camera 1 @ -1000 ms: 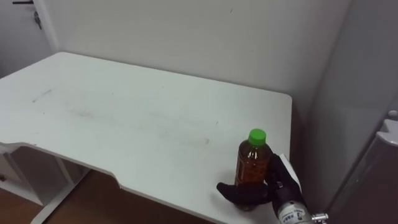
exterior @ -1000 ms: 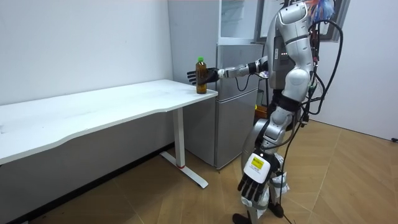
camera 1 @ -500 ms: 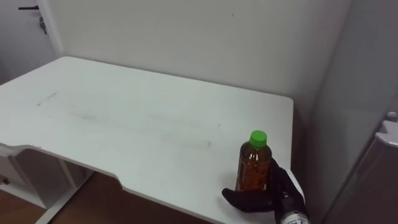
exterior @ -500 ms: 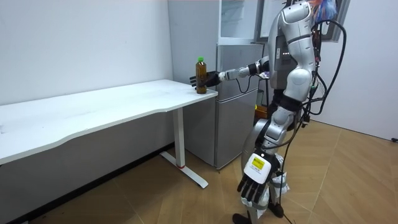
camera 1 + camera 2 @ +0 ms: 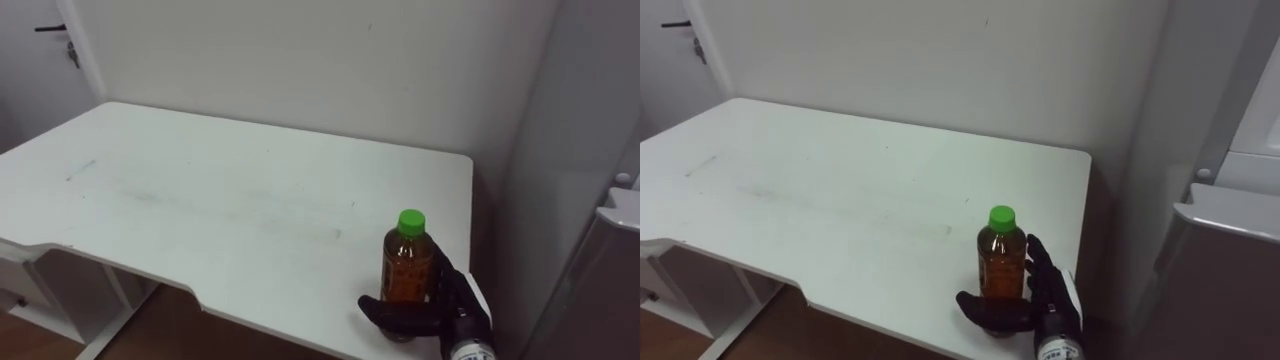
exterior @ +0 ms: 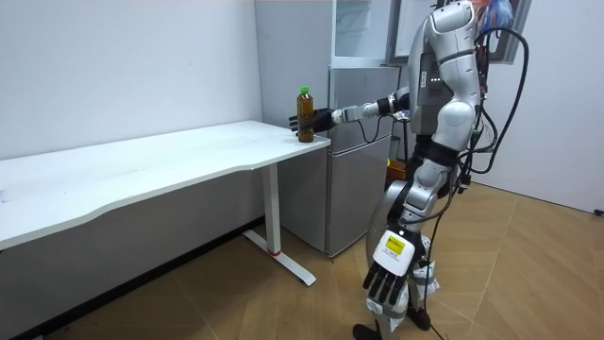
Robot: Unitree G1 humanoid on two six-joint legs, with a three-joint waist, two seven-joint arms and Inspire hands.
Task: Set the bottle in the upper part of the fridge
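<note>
1. Closing in since a second ago, the right hand (image 5: pixel 425 318) now has its thumb and fingers open round the bottle's (image 5: pixel 406 262) base.
2. The bottle stands upright near the white surface's (image 5: pixel 200 200) front right corner.
3. The fridge (image 5: pixel 1230 250) stands just beside the surface.
4. The left hand (image 6: pixel 385 283) hangs low, fingers relaxed.

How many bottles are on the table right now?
1. The bottle stands upright near the table's front right corner, with the right hand open round its lower part. Nothing on the table could hide another.
</note>
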